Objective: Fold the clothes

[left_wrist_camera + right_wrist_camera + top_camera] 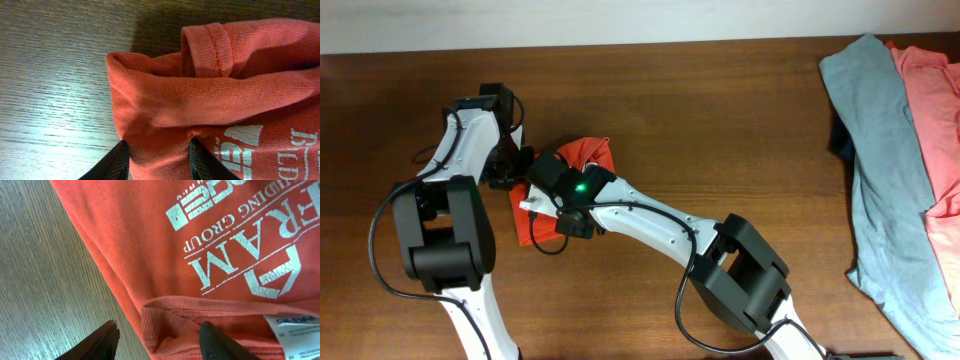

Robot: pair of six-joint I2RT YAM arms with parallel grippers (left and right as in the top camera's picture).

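Left jaws (157, 150) were part open over orange shirt (210, 100); right jaws (160, 330) sat apart, astride its collar (167, 312). Risk: a left tug could've dragged the fold open, as nothing pinned it.

Table (720, 120): dark brown wood, grain running left to right in overhead view, fills nearly whole frame. Surface smooth, slightly glossy. Pale strip (570, 20) along top edge, beyond table's far edge; wall or floor, cannot tell. Left wrist view: soft whitish glare (55, 100) on wood at left, dark shadow (160, 25) on wood at top middle. Right wrist view: wood looks paler, grey-brown, grain diagonal, faint sheen.
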